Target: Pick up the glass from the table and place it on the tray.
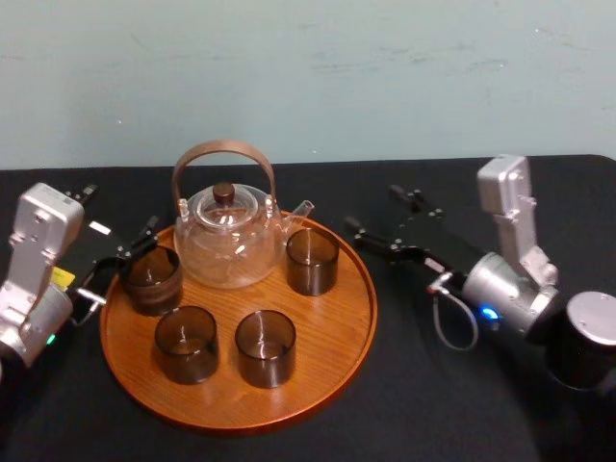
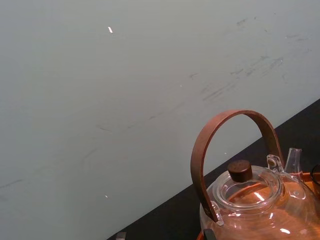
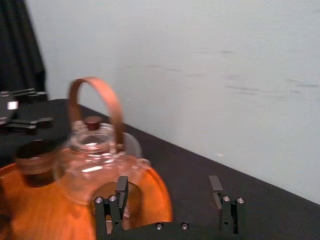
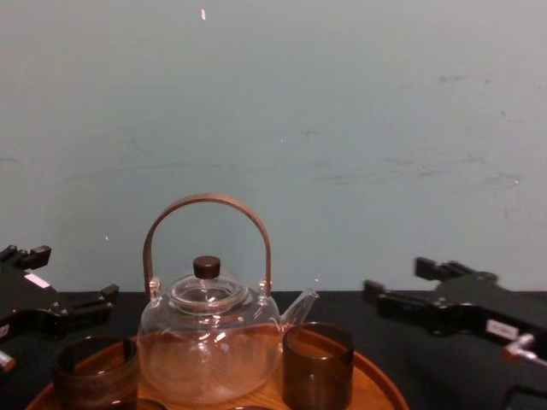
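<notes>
- Left claw (image 1: 120, 258), state?
- Spread, pinching nothing. It hangs at the tray's left edge, just beside the glass (image 1: 151, 277).
- Glass position?
- Upright on the tray (image 1: 327, 318), inside the left rim and close to the glass teapot (image 1: 226, 236). Three other glasses (image 1: 312, 260) stand on the tray too: one by the spout, two on the near side. None noted on the counter (image 1: 433, 404).
- Step in hand?
- My judgement: the placing looks done, with the glass set down and free of the fingers. The next move calls for drawing the right claw away to the right. The left claw should stay still, its fingers wide, so they don't clip the glass wall or the teapot handle.
- Right claw?
- Right claw (image 1: 373, 208) is moving, spread and empty. It is over the counter just right of the tray, pointing toward the teapot.
- What does each view add?
- Head view gives the plan: all four glasses and how the claw sits against the glass. Chest view gives the side-on look, where the left claw's fingers sit above the glass rim, apparently farther back. Right wrist view looks across the tray past its own two wide-set fingers to the teapot, the glass beyond it and the left claw far off. Left wrist view takes in the teapot handle, lid and wall, which is no help on clearance.
</notes>
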You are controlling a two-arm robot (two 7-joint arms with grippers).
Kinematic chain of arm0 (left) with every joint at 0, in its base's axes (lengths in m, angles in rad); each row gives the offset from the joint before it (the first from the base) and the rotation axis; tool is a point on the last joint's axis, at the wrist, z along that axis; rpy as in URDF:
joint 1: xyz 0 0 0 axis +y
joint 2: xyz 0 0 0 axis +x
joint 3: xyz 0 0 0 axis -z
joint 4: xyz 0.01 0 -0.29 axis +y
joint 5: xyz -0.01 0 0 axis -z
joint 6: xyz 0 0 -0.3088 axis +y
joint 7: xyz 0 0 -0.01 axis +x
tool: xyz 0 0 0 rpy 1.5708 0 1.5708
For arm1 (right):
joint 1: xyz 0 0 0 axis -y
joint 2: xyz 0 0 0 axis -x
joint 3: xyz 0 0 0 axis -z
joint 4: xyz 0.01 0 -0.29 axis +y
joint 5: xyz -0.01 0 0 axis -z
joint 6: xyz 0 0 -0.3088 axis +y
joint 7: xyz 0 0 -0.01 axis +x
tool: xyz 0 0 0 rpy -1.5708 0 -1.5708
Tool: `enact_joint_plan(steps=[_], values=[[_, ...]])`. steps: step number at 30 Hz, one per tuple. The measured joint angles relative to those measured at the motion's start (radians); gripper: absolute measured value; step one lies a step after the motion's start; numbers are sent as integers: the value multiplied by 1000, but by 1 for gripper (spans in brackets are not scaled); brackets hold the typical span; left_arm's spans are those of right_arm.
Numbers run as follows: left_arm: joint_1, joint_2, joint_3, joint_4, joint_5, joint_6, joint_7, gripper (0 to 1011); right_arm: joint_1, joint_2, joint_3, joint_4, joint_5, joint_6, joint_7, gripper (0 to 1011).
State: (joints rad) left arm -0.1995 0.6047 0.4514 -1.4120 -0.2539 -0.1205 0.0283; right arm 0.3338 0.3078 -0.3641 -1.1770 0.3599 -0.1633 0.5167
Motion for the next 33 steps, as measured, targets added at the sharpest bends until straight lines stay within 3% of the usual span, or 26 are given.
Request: enact_joint_plan(steps=[10,18,33], values=[[0,0,0,0,0,0,0,1002,-38,31,83,9,10,-4,-86,1003],[0,0,0,0,0,0,0,1001,-43,32,134,54,-24,-17,-149,1002],[0,0,0,0,0,0,0,1001,-35,22,147,76,-29,-14,-153,1002]])
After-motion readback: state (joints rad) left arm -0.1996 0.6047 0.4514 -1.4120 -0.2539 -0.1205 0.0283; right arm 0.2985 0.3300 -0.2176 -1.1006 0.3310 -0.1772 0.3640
